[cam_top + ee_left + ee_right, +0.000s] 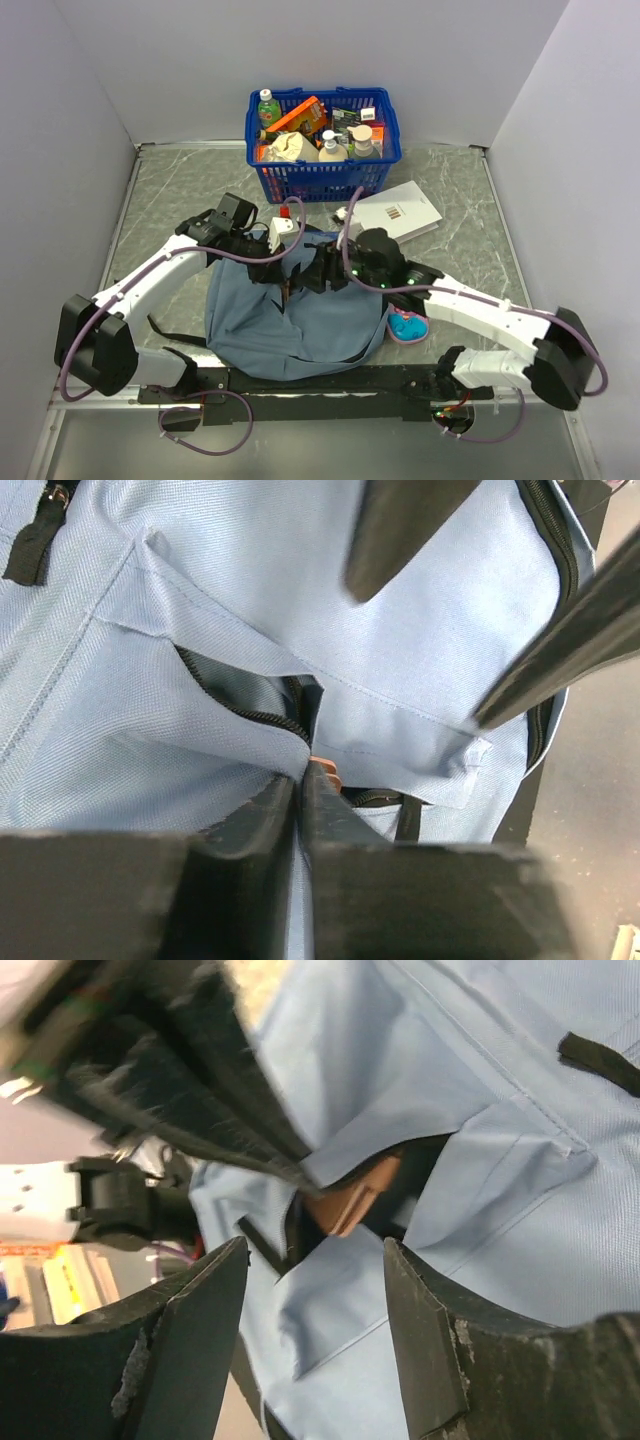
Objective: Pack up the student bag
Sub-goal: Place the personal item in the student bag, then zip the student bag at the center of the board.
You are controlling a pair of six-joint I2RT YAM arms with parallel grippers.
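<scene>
The student bag (290, 325), soft grey-blue fabric, lies flat in the middle of the table between the arms. My left gripper (300, 775) is shut on a fold of the bag's fabric (200, 730) at the edge of a zipped opening (250, 715). An orange-brown object (350, 1200) shows just inside that opening, and its tip (326, 771) shows by the left fingertips. My right gripper (315, 1260) hangs open over the bag beside the opening, with nothing between its fingers. In the top view both grippers (285, 282) (318, 275) meet over the bag's upper half.
A blue plastic basket (322, 180) with bottles and packets stands at the back. A white booklet (397, 210) lies right of it. A small pink and blue pencil case (408, 326) sits by the bag's right side. A white object with a red cap (285, 224) is part of my left gripper.
</scene>
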